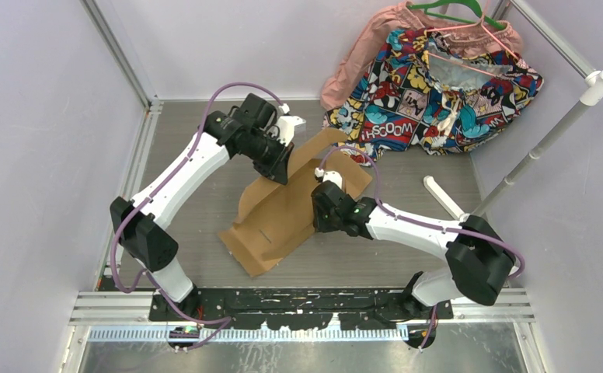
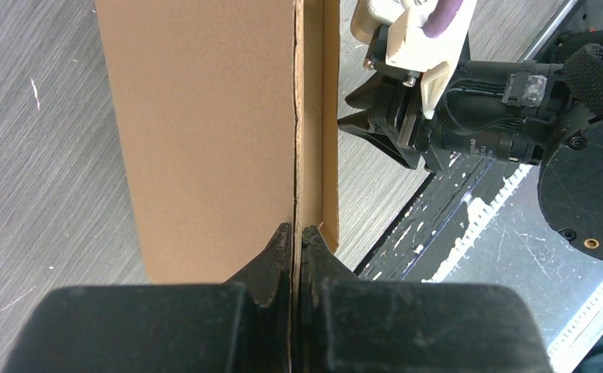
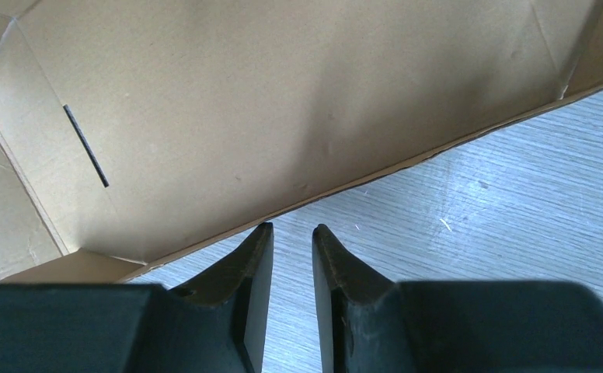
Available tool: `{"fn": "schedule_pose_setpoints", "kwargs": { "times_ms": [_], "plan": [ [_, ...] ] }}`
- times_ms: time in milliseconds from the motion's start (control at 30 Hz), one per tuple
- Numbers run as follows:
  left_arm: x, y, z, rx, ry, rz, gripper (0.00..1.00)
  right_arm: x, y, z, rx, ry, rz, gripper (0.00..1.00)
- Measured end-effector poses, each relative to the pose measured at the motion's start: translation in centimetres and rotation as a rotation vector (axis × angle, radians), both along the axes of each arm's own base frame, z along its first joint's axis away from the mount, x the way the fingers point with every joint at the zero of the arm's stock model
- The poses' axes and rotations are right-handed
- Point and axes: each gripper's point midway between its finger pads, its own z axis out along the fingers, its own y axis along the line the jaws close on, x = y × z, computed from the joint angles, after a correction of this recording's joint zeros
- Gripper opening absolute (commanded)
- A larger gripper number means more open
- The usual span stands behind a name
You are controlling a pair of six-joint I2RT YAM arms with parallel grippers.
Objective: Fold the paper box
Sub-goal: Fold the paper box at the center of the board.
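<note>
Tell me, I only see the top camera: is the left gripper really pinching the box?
Observer: Yes. The left wrist view shows the left gripper shut on an edge of the box.
Operator: Is the right one holding anything?
Observer: No. In its wrist view, the right gripper is slightly open with nothing between its fingers. It is next to the box's edge, over the table.
Operator: Any holes in the box?
Observer: One dark slit, close to a fold line.
</note>
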Motion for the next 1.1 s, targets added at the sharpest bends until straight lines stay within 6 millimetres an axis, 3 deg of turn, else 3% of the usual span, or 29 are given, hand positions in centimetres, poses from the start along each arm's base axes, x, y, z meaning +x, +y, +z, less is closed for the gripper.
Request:
{"fn": "schedule_pose_setpoints", "kwargs": {
  "times_ms": [233, 600, 900, 1100],
  "plan": [
    [0.0, -0.1, -0.2, 0.002, 0.003, -0.001, 0.02, 0.2, 0.2, -0.3, -0.003, -0.002, 0.005, 0.32],
    [0.0, -0.2, -0.3, 0.004, 0.006, -0.004, 0.02, 0.4, 0.4, -2.7, -0.061, 0.035, 0.017, 0.32],
    [0.4, 0.1, -0.6, 0.026, -0.01, 0.003, 0.02, 0.7, 0.6, -2.2, -0.064, 0.021, 0.034, 0.32],
    [0.4, 0.2, -0.6, 0.032, -0.015, 0.004, 0.02, 0.5, 0.4, -0.1, -0.022, -0.016, 0.036, 0.33]
  ]
}}
